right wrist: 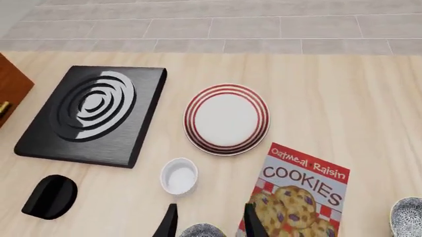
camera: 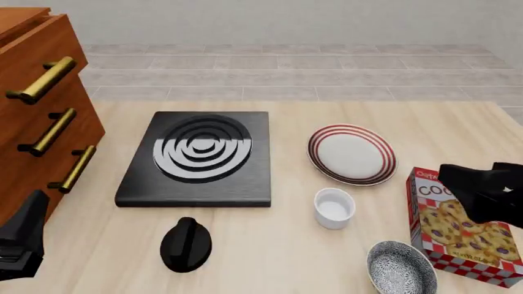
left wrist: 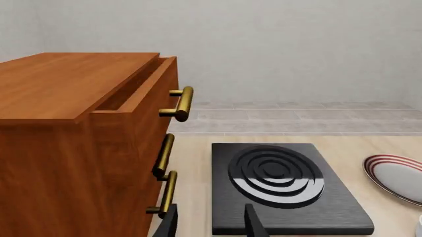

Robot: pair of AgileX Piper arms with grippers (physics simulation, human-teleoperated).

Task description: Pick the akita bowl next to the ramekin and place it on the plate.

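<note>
The speckled grey akita bowl [camera: 400, 267] sits at the table's front, just right of and nearer than the white ramekin [camera: 334, 208]. Behind the ramekin lies the red-ringed plate [camera: 351, 154]. My right gripper [camera: 486, 190] hovers high over the cookie box, right of the bowl. In its wrist view the right gripper [right wrist: 211, 222] is open, and the bowl's rim [right wrist: 202, 230] shows between the fingers, with the ramekin [right wrist: 179, 175] and plate [right wrist: 227, 118] beyond. My left gripper [camera: 21, 242] stays open and empty at the front left, by the cabinet.
A black stove burner [camera: 198, 158] lies left of the plate, with a black knob-like piece [camera: 186, 244] in front of it. A cookie box [camera: 462, 229] stands right of the bowl. A second speckled bowl [right wrist: 406, 217] sits right of the box. The wooden cabinet [camera: 37, 92] fills the left.
</note>
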